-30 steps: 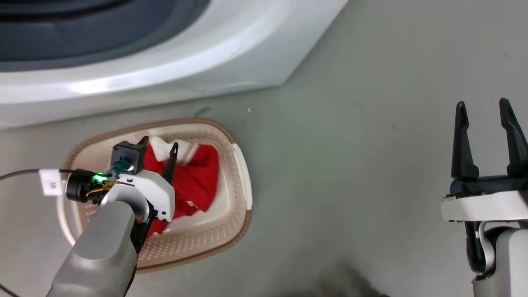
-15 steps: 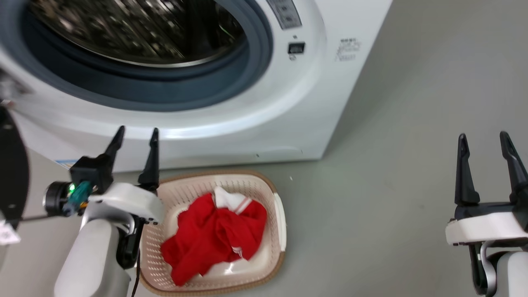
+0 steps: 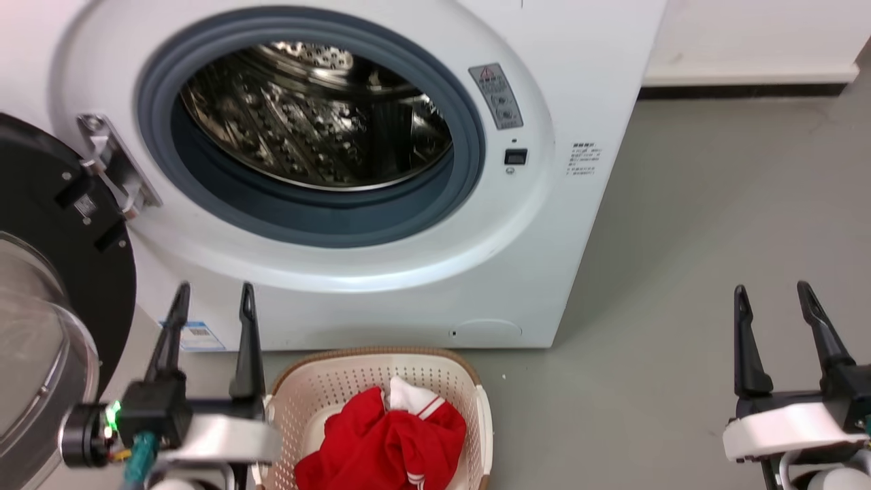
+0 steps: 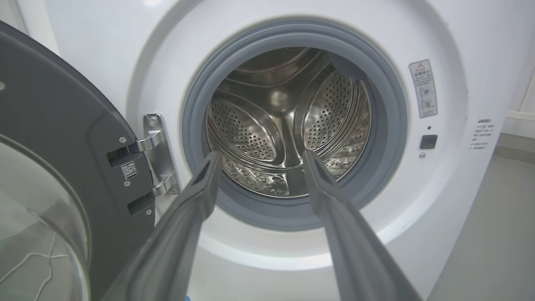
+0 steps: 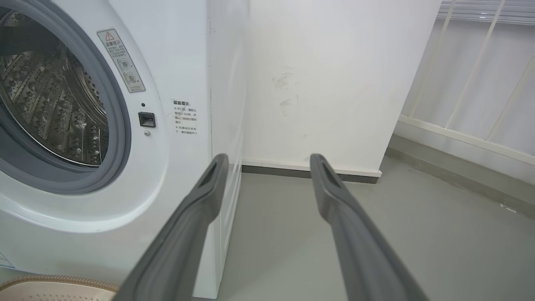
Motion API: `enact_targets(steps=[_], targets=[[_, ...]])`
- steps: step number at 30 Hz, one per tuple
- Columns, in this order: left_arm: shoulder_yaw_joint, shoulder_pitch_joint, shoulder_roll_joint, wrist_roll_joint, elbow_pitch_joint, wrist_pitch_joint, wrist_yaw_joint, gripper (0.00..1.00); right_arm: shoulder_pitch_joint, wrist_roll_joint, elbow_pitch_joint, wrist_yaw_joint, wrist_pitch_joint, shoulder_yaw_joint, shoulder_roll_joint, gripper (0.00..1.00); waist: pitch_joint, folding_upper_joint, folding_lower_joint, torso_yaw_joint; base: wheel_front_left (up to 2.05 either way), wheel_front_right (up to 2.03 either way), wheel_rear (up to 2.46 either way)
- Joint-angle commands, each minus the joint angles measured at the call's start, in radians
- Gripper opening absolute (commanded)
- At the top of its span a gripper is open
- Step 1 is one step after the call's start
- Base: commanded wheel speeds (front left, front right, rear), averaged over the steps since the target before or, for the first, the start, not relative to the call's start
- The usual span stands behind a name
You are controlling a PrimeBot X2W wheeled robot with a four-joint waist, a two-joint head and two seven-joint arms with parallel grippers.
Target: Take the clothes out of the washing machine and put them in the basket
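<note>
The white washing machine [image 3: 531,258] stands with its door [image 3: 47,320] swung open to the left. Bare perforated steel shows inside its drum [image 3: 313,116]; the left wrist view shows no fabric in the drum [image 4: 288,125]. Red clothes [image 3: 381,449] with white striped trim lie bunched in the cream basket [image 3: 326,381] on the floor before the machine. My left gripper [image 3: 212,299] is open and empty, left of the basket, pointing at the porthole [image 4: 259,159]. My right gripper [image 3: 772,296] is open and empty over the floor at the right [image 5: 267,161].
The grey floor [image 3: 714,224] stretches right of the machine to a white wall with a dark skirting [image 3: 742,88]. A pale railing [image 5: 472,83] stands beyond in the right wrist view. The basket's rim [image 5: 50,282] peeks in at that view's lower left.
The head camera has tilted up from the basket to the machine's open porthole. My left gripper has risen out of the basket, leaving the red clothes in it, and now points forward.
</note>
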Motion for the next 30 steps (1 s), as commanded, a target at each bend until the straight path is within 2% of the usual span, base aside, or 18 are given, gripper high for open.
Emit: enact_targets(steps=[1,12,30], targets=[[0.003,0.034,-0.003,0.008,-0.017,-0.003,0.001,1.0,0.016,0.005,-0.002,-0.001,-0.002,-0.002,0.001,1.0,-0.023,-0.0001,0.0003,0.003,0.0,0.0,0.0],[-0.012,0.147,-0.054,0.013,-0.023,-0.003,-0.009,1.0,0.071,0.035,-0.002,-0.001,-0.002,0.007,0.001,1.0,-0.068,-0.0001,0.0003,-0.011,0.0,0.0,0.0],[0.016,0.116,-0.068,0.02,-0.008,-0.003,-0.024,1.0,0.072,0.044,0.007,-0.001,-0.002,0.022,0.001,1.0,-0.068,-0.0001,0.0003,-0.021,0.0,0.0,0.0]])
